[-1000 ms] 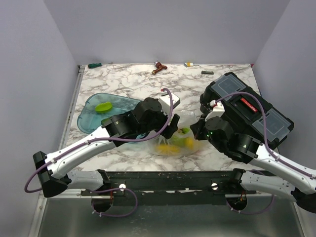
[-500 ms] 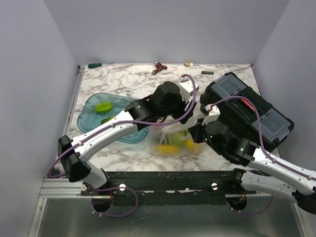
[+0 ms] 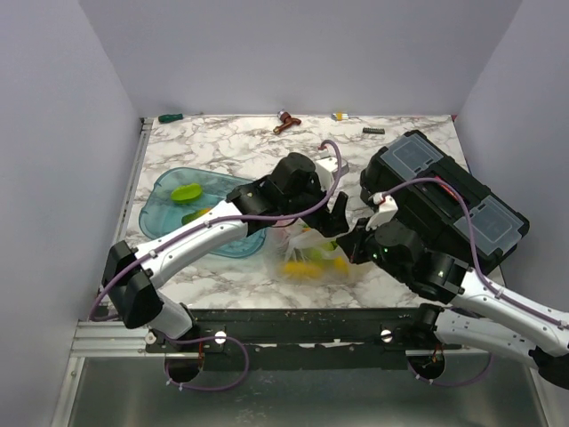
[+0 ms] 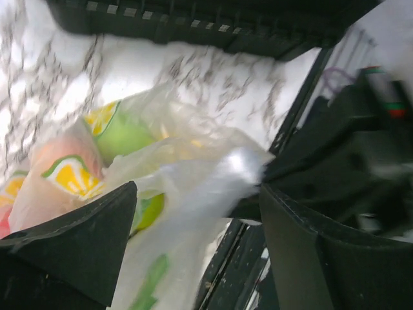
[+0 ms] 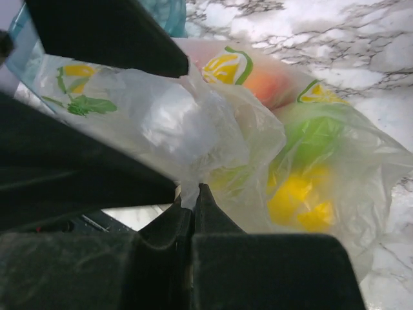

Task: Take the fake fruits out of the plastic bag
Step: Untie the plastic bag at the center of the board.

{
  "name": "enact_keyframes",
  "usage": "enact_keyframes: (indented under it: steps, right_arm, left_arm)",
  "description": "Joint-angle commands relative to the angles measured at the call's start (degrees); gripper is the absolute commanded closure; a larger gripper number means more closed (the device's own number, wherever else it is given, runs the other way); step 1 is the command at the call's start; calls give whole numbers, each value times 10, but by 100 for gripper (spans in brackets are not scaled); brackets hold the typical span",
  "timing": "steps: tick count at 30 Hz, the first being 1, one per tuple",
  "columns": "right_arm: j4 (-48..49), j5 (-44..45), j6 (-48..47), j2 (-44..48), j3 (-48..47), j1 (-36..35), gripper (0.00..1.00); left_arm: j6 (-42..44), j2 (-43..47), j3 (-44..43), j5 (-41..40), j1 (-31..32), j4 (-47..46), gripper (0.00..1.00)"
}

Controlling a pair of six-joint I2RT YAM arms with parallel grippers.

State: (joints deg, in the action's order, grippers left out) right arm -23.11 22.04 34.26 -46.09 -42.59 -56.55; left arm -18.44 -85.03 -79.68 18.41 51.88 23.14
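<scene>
Bag [image 3: 313, 256] of fake fruits [image 5: 293, 197] at lower centre of top view, pinched by 1 fold in fully closed right gripper [image 5: 193, 194], presumably as anchor; left gripper [image 4: 197, 206] spread wide astride bunched film, gripping nothing, likely poised to pull mouth apart.

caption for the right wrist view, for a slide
Right pincer shut on a fold of the plastic bag, fake fruits showing through.

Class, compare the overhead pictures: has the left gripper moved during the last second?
Yes. The left gripper moved right across the table, toward the black case.
</scene>
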Motion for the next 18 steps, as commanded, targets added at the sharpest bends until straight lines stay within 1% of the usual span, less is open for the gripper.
enact_keyframes:
  steps: [1,2,4,7,9,11,14,16,18]
  right_arm:
    - [70,-53,-11,22,31,0,99]
    - [55,-41,-11,11,12,0,99]
    - [5,-12,-11,-25,-30,0,99]
    - [-9,-15,-19,-50,-46,0,99]
    - [4,-17,-15,-51,-36,0,99]
    - [10,-22,-7,-55,-33,0,99]
    - [9,-22,-1,-65,-37,0,99]
    - [-17,10,17,-77,-49,0,99]
    - [-56,55,47,-95,-67,0,99]
  left_arm:
    - [-6,-41,-10,-25,-4,28,27]
    - [-3,-53,-35,-45,-5,69,34]
    - [5,-49,-33,-58,-4,78,44]
    - [14,-7,16,-66,-18,8,48]
    - [-8,5,24,-55,-37,-7,54]
    - [-38,10,28,-22,-54,-17,76]
    - [-58,17,34,-16,-63,-19,95]
    - [-73,27,45,-9,-75,-25,99]
    - [-90,47,68,14,-93,-51,100]
